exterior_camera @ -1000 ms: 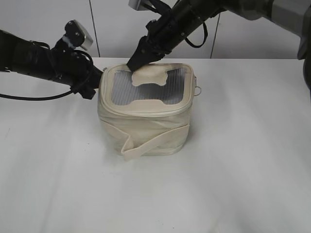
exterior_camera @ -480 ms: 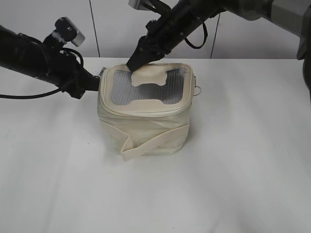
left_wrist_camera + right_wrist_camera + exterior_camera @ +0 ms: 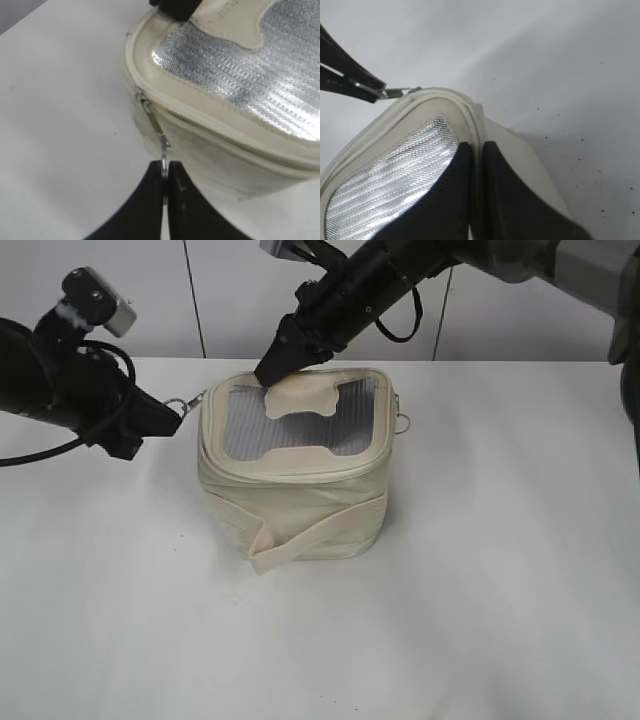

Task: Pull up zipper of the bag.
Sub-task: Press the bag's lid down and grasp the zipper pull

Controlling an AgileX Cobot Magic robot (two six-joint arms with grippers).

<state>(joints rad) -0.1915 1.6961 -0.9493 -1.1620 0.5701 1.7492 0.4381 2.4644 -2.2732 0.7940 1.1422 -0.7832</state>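
Note:
The cream bag (image 3: 300,490) stands mid-table with its grey mesh top (image 3: 300,420) and H-shaped patch facing up. My left gripper (image 3: 168,418) is just left of the bag, shut on a silver ring pull (image 3: 180,404) of the zipper. In the left wrist view the ring pull (image 3: 164,167) sits between the closed jaws (image 3: 164,172), and the zipper track (image 3: 150,116) runs up the bag's corner (image 3: 220,150). My right gripper (image 3: 268,370) is at the bag's back edge, shut on the rim (image 3: 478,131). A second ring pull (image 3: 402,424) hangs at the right side.
The white table (image 3: 500,590) stretches around the bag. A cream strap band (image 3: 310,535) wraps the bag's front. A white wall stands close behind the table. The left gripper tips (image 3: 367,89) show in the right wrist view.
My left arm has moved left and away from the bag, drawing the ring pull out taut. The bag's top has shifted slightly left. The right gripper stays on the back rim.

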